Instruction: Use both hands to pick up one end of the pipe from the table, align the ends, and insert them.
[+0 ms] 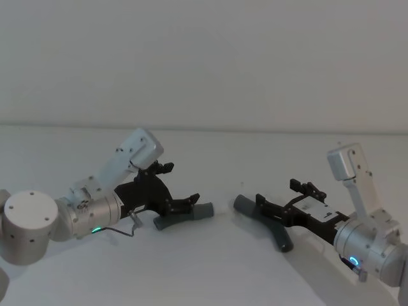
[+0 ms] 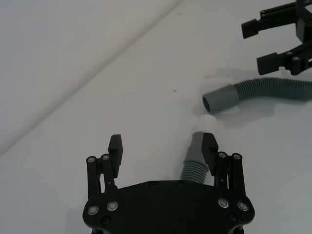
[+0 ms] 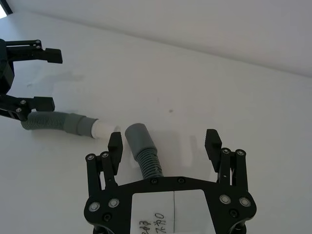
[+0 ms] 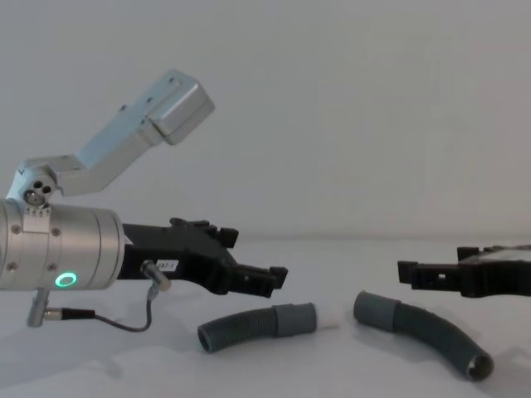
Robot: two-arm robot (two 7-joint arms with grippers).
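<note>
On the white worktop (image 1: 210, 274) the two pieces of the pipe lie side by side, their cuffed ends facing each other across a small gap. In the head view the white-tipped piece (image 1: 182, 218) has the plain piece (image 1: 268, 226) at its 3 o'clock. Its grey cuff (image 4: 294, 319) ends in the white tip (image 2: 209, 120), close to the plain cuff (image 2: 220, 98) but apart from it.

The left gripper (image 1: 178, 185) reaches in from 9 o'clock with its jaws spread wide astride the white-tipped piece — one finger (image 2: 209, 148) sits just beside the cuff, and nothing is clamped. The right gripper (image 1: 278, 192) enters from 4 o'clock, likewise wide open. The plain piece lies between its fingers, nearer one finger (image 3: 115, 146) — it grips nothing.
</note>
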